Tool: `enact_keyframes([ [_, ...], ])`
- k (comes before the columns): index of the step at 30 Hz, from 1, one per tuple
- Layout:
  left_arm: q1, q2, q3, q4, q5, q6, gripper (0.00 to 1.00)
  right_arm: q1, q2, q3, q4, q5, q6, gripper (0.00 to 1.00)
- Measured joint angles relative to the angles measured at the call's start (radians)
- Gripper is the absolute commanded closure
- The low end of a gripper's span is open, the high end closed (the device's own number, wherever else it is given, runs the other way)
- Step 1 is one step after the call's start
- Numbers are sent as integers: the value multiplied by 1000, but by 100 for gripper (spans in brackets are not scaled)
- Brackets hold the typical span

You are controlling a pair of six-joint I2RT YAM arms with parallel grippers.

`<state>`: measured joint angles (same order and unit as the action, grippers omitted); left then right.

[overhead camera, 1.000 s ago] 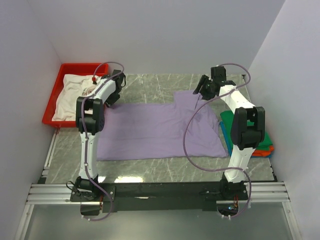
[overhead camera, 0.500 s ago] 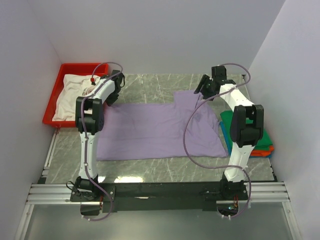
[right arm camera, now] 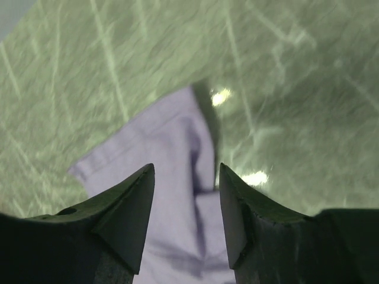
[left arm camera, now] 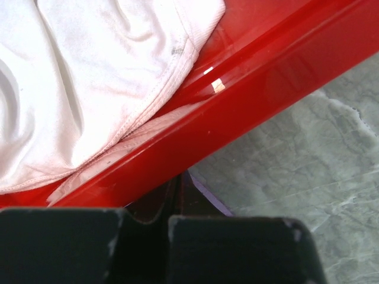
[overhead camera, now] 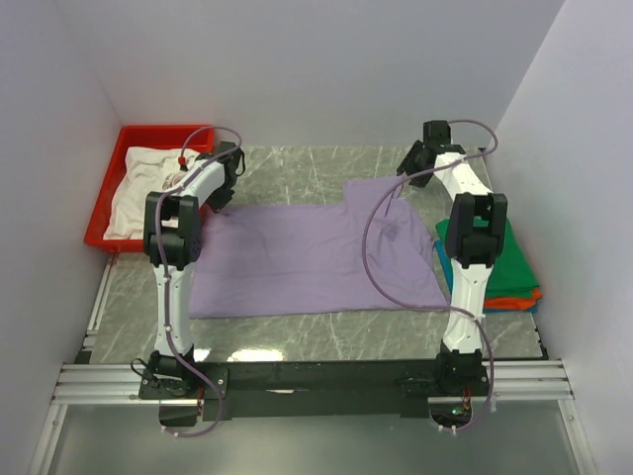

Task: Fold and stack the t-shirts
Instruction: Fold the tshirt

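While the lavender t-shirt (overhead camera: 316,257) lies spread flat on the table (overhead camera: 297,163), its long axis running across from one arm's side to the other, each claw sits at one of its far corners. The left claw (overhead camera: 222,196) is shut, low by the table. In its wrist view a sliver of purple cloth shows right at the fingertips, so it seems to have that corner pinched, though the view is too tight to be sure. Just ahead of this claw runs the wall of the red tray (overhead camera: 158,132), with the white t-shirt (overhead camera: 138,193) heaped inside (not the one being worked). The right claw (overhead camera: 407,168) stands with its jaws apart over the far right sleeve; the cloth lies directly below and between its fingers, with bare table ahead. Behind it, toward its own base, sits the folded stack with the green t-shirt (overhead camera: 509,262) on top. As I judge it, the coming fold needs both far corners held and drawn back toward the bases, across the short axis, and the right claw has not yet closed.
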<state>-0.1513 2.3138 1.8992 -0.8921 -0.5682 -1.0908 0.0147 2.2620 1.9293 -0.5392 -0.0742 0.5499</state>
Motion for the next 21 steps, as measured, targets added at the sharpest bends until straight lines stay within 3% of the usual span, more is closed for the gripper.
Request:
enact_keyframes([
  [12,2,-15,-27,28,13,28,99,-34,177,183,-47,-10,76,50],
  [21,2,-15,-27,35,19,33,99,-34,191,197,-48,-49,106,51],
])
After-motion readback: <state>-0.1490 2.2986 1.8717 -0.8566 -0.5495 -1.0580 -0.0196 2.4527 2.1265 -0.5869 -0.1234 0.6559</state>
